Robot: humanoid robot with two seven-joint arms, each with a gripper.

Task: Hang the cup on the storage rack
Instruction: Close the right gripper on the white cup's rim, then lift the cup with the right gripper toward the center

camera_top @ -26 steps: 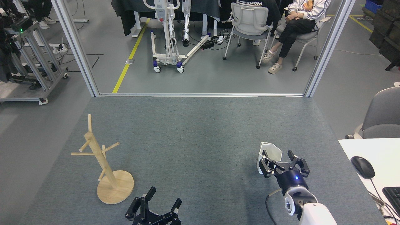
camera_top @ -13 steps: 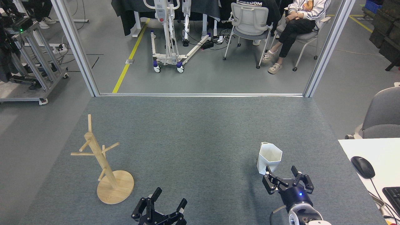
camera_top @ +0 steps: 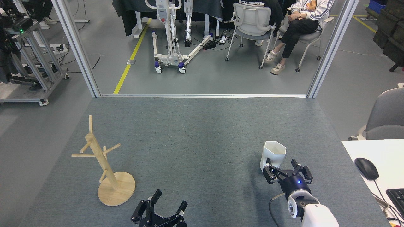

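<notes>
A: White and matte, the cup stands in the lower right of the frame on the grey carpeted table, mouth up, its hexagonal rim toward the camera.

B: And the right gripper?

A: Just below the cup in the frame, fingers spread wide, with the cup's base at or just beyond their tips. It has hold of nothing; whether a finger touches the wall I cannot tell.

B: The left gripper?

A: At the bottom edge, left of centre, also open and empty.

B: So the step in hand is the grasp. How would you do it well?

A: I would judge it best to close across two opposite flat facets, not across the corners, and low enough that the rim region stays free. I cannot make out the handle from here, so its side should be found first; it must stay clear of the fingers to slip over a peg.

B: Which way does the cup run?

A: Its long axis is upright, tapering downward. The storage rack stands well apart at lower left, post leaning up and left, pegs slanting outward.
</notes>
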